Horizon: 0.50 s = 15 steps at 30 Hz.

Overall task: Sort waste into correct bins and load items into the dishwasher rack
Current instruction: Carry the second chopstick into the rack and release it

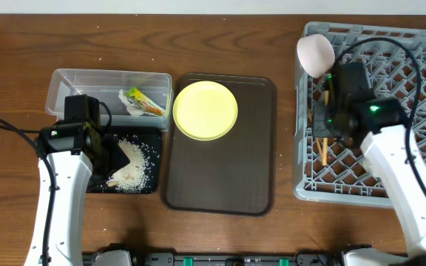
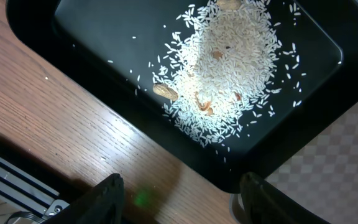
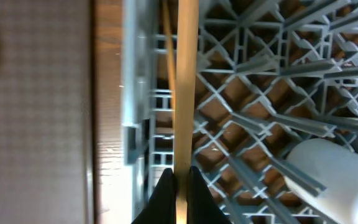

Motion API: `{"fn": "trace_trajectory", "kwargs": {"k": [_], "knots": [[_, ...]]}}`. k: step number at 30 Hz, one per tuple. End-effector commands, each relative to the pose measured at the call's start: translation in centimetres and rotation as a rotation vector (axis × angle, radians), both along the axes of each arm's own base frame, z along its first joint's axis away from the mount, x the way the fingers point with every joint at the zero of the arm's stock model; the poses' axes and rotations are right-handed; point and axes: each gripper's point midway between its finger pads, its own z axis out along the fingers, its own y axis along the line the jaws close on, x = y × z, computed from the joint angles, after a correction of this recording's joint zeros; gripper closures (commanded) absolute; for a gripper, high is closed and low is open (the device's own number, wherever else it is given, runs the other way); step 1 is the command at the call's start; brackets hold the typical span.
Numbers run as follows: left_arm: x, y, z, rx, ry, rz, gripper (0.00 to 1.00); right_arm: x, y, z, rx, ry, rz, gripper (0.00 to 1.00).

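Your right tool point(image 3: 180, 178) is pinched shut on chopstick point(image 3: 186, 87), just inside rack point(image 1: 420, 185) left wall. Stick's long axis runs near-far, parallel to wall. Keep that line going down. Second stick point(image 3: 167, 56) just beside. Left tool point(image 2: 182, 198) part-open, empty, over rice point(image 2: 229, 68) in black tray point(image 2: 104, 37).

There was one yellow plate point(image 1: 205, 109), one dark brown serving tray point(image 1: 220, 177), one clear plastic tub point(image 1: 61, 80), one black tray point(image 2: 104, 37), one grey dishwasher rack point(image 1: 324, 185), one crumpled snack wrapper point(image 1: 143, 100), one heap of rice crumbs point(image 2: 229, 56), two pale cups point(image 1: 315, 53), two wooden chopsticks point(image 3: 186, 93) and two white robot arms point(image 1: 58, 192)
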Motion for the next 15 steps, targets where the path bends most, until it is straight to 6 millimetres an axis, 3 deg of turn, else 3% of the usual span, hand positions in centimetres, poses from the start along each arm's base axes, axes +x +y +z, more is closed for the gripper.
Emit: {"fn": "trace_trajectory", "kwargs": {"k": [1, 3, 6, 8, 15], "knots": [[-0.2, 0.1, 0.0, 0.003, 0.000, 0.013, 0.37, 0.2, -0.2, -1.3, -0.001, 0.049, 0.052, 0.98], [-0.2, 0.1, 0.0, 0.003, 0.000, 0.013, 0.37, 0.3, -0.2, -1.9, -0.004, 0.068, 0.052, 0.96], [-0.2, 0.1, 0.0, 0.004, 0.000, 0.013, 0.37, 0.3, -0.2, -2.6, -0.006, 0.089, 0.052, 0.76], [-0.2, 0.1, 0.0, 0.003, 0.000, 0.013, 0.37, 0.3, -0.2, -2.7, -0.007, 0.095, 0.052, 0.69], [-0.2, 0.1, 0.0, 0.003, 0.000, 0.013, 0.37, 0.3, -0.2, -2.7, -0.005, 0.095, 0.049, 0.69]]}}
